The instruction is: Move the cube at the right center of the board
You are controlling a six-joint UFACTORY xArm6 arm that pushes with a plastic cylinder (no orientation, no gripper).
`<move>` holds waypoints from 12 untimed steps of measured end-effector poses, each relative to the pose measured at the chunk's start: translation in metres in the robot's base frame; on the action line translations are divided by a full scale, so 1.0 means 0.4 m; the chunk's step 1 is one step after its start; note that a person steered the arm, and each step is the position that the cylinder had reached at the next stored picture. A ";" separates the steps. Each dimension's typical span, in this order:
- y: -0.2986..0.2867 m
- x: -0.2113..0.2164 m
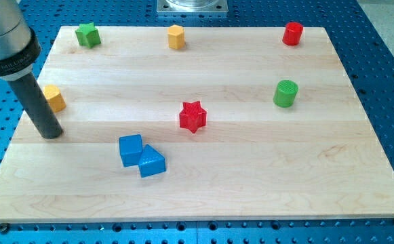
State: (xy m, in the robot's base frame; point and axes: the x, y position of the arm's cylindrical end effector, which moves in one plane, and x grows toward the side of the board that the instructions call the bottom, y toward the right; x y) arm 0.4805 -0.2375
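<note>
At the view's left edge of the wooden board (pixel 264 169), my tip (pixel 50 133) is planted just below the yellow block (pixel 53 98), a bare rod with no fingers to spread or press. The blue cube (pixel 130 150) sits right of it, touching the blue wedge-like block (pixel 152 162). Right of centre stand a green and a red cylinder (pixel 285 93); the red star (pixel 192 116) is mid-board.

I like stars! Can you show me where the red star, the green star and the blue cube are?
red star (pixel 192 116), camera view, its top face.
green star (pixel 87 33), camera view, its top face.
blue cube (pixel 130 146), camera view, its top face.
</note>
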 end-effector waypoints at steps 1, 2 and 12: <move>0.000 0.000; -0.001 0.000; 0.529 -0.115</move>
State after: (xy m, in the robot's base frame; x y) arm 0.4344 -0.0260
